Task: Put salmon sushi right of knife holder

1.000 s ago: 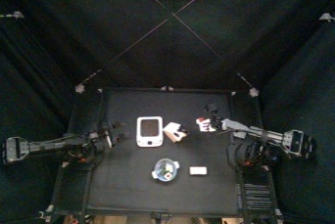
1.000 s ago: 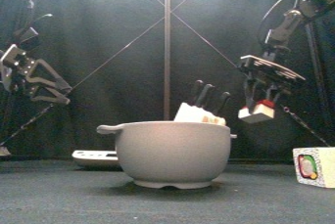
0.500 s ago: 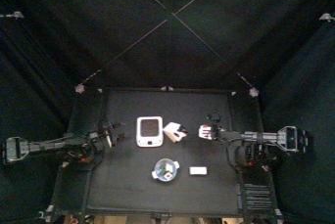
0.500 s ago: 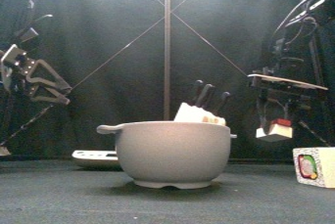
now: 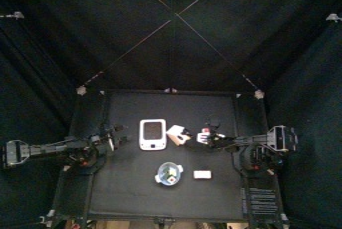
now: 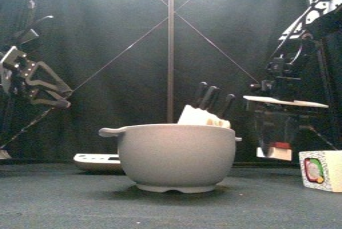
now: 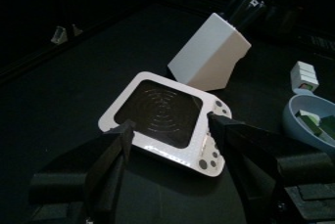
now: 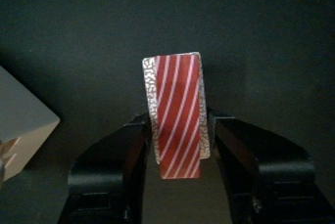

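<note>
You can read no word, brand, number or sign anywhere here: the small box (image 6: 319, 169) beside the grey pot (image 6: 174, 156) carries printed colour patches, but its lettering is too small to make out.

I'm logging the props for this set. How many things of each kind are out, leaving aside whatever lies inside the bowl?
Bowl: 1
Sushi: 1
Small box: 1
Flat white slab with dark centre: 1
White wedge block: 1
Total: 5
</note>
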`<action>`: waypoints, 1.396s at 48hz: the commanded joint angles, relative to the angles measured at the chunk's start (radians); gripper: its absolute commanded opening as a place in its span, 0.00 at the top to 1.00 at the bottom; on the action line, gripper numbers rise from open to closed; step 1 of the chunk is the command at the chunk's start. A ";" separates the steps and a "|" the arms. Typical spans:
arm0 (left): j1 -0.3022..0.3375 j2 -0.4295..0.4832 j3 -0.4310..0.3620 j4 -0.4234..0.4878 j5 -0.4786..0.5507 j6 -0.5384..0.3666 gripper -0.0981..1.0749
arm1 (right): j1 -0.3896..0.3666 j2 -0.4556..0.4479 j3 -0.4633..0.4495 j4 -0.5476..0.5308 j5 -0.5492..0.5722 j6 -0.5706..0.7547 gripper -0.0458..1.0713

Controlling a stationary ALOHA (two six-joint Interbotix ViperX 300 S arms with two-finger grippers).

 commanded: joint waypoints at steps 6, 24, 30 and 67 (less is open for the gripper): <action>0.003 0.003 -0.012 -0.002 -0.003 0.002 0.10 | 0.002 0.025 -0.035 0.005 0.003 -0.006 0.33; 0.003 0.002 -0.012 -0.002 -0.003 0.002 0.10 | 0.006 0.029 -0.035 0.011 0.003 -0.006 0.28; 0.003 0.002 -0.011 -0.002 -0.003 0.002 0.10 | 0.009 0.031 -0.037 0.020 0.002 -0.008 0.21; 0.003 0.002 -0.011 -0.002 -0.003 0.002 0.10 | 0.025 0.029 -0.043 0.026 0.023 -0.017 0.11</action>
